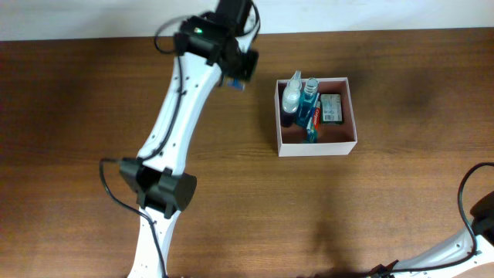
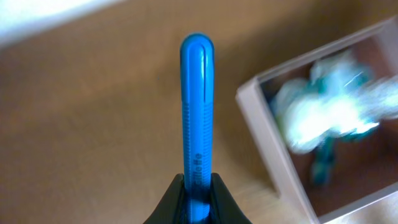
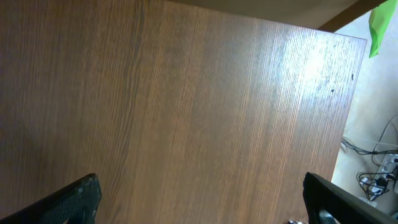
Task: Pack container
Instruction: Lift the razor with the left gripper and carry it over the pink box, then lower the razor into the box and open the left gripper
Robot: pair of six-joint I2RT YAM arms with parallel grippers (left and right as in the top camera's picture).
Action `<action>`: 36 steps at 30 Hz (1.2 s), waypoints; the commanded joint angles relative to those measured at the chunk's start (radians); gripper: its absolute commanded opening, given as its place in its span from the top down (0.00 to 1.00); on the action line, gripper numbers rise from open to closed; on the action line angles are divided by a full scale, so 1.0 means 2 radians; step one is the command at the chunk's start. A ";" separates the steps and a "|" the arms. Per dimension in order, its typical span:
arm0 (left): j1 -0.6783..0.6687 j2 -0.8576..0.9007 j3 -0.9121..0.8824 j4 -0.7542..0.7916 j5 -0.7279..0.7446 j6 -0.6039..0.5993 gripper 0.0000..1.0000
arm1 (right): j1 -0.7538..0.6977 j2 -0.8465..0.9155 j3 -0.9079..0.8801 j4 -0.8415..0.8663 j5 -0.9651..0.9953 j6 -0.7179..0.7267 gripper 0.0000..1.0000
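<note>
Now the left hand (image 2: 198,185) is clamped on a slim blue razor handle (image 2: 197,99) near the container (image 1: 316,147) — lift it clear over the wall, then lower it into the bare corner. The right hand (image 3: 202,205) is spread wide, empty.

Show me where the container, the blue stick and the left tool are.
container (image 1: 316,148), overhead view, on its near white wall.
blue stick (image 2: 197,106), left wrist view, middle of its shaft.
left tool (image 2: 198,185), left wrist view, between its fingertips, shut on the blue stick.

Bottles (image 1: 293,96) and a packet (image 1: 333,109) crowd the container's (image 1: 316,147) left and far side; only its near right corner lies bare.
</note>
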 commanded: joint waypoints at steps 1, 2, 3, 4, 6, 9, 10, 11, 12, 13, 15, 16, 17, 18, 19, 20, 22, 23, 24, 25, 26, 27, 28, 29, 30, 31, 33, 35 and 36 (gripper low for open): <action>-0.014 0.002 0.083 -0.004 0.006 0.004 0.92 | 0.000 -0.004 -0.001 -0.003 0.006 -0.002 0.01; -0.019 0.002 0.093 -0.003 0.009 0.004 0.92 | 0.000 -0.004 -0.001 -0.003 0.006 -0.002 0.01; -0.026 0.002 0.099 -0.002 0.015 0.004 0.93 | 0.000 -0.004 -0.001 -0.003 0.006 -0.002 0.01; -0.033 0.002 0.100 0.000 0.025 0.004 0.92 | 0.000 -0.004 -0.001 -0.003 0.006 -0.002 0.01; -0.049 0.002 0.100 0.005 0.046 0.004 0.92 | 0.000 -0.004 -0.001 -0.003 0.006 -0.002 0.01; -0.076 0.003 0.099 0.014 0.052 0.004 0.93 | 0.000 -0.004 -0.001 -0.003 0.006 -0.002 0.01; -0.086 0.003 0.099 0.019 0.052 0.004 0.92 | 0.000 -0.004 -0.001 -0.003 0.006 -0.002 0.01; -0.096 0.003 0.099 0.024 0.052 0.004 0.92 | 0.000 -0.004 -0.001 -0.003 0.006 -0.002 0.01; -0.109 0.003 0.099 0.030 0.052 0.004 0.92 | 0.000 -0.004 -0.001 -0.003 0.006 -0.002 0.01; -0.117 0.003 0.099 0.033 0.052 0.004 0.92 | 0.000 -0.004 -0.001 -0.003 0.006 -0.002 0.01; -0.133 0.005 0.099 0.037 0.052 0.004 0.92 | 0.000 -0.004 -0.001 -0.003 0.006 -0.002 0.01; -0.139 0.006 0.099 0.038 0.052 0.004 0.92 | 0.000 -0.004 -0.001 -0.003 0.006 -0.002 0.01; -0.145 0.009 0.099 0.039 0.052 0.004 0.92 | 0.000 -0.004 -0.001 -0.003 0.006 -0.002 0.01; -0.150 0.013 0.099 0.041 0.052 0.004 0.92 | 0.000 -0.004 -0.001 -0.003 0.006 -0.002 0.01; -0.153 0.018 0.099 0.042 0.052 0.004 0.92 | 0.000 -0.004 -0.001 -0.003 0.006 -0.002 0.01; -0.156 0.024 0.099 0.042 0.052 0.004 0.92 | 0.000 -0.004 -0.001 -0.003 0.006 -0.002 0.01; -0.159 0.038 0.099 0.042 0.052 0.004 0.92 | 0.000 -0.004 -0.001 -0.003 0.006 -0.002 0.01; -0.160 0.045 0.099 0.042 0.052 0.004 0.92 | 0.000 -0.004 -0.001 -0.003 0.006 -0.002 0.01; -0.160 0.053 0.099 0.042 0.052 0.004 0.92 | 0.000 -0.004 -0.001 -0.003 0.006 -0.002 0.01; -0.161 0.060 0.099 0.043 0.052 0.004 0.92 | 0.000 -0.004 -0.001 -0.003 0.006 -0.002 0.01; -0.160 0.066 0.099 0.045 0.052 0.004 0.92 | 0.000 -0.004 -0.001 -0.003 0.006 -0.002 0.01; -0.160 0.072 0.099 0.047 0.052 0.004 0.92 | 0.000 -0.004 -0.001 -0.003 0.006 -0.002 0.01; -0.160 0.080 0.099 0.048 0.052 0.004 0.92 | 0.000 -0.004 -0.001 -0.003 0.006 -0.002 0.01; -0.160 0.085 0.099 0.049 0.052 0.004 0.92 | 0.000 -0.004 -0.001 -0.003 0.006 -0.002 0.01; -0.160 0.093 0.099 0.049 0.052 0.004 0.92 | 0.000 -0.004 -0.001 -0.003 0.006 -0.002 0.01; -0.160 0.099 0.099 0.049 0.055 0.004 0.91 | 0.000 -0.004 -0.001 -0.003 0.006 -0.002 0.01; -0.161 0.110 0.099 0.047 0.067 0.004 0.91 | 0.000 -0.004 -0.001 -0.003 0.006 -0.002 0.01; -0.162 0.117 0.099 0.048 0.077 0.004 0.86 | 0.000 -0.004 -0.001 -0.003 0.006 -0.002 0.01; -0.163 0.118 0.099 0.048 0.079 0.004 0.84 | 0.000 -0.004 -0.001 -0.003 0.006 -0.002 0.01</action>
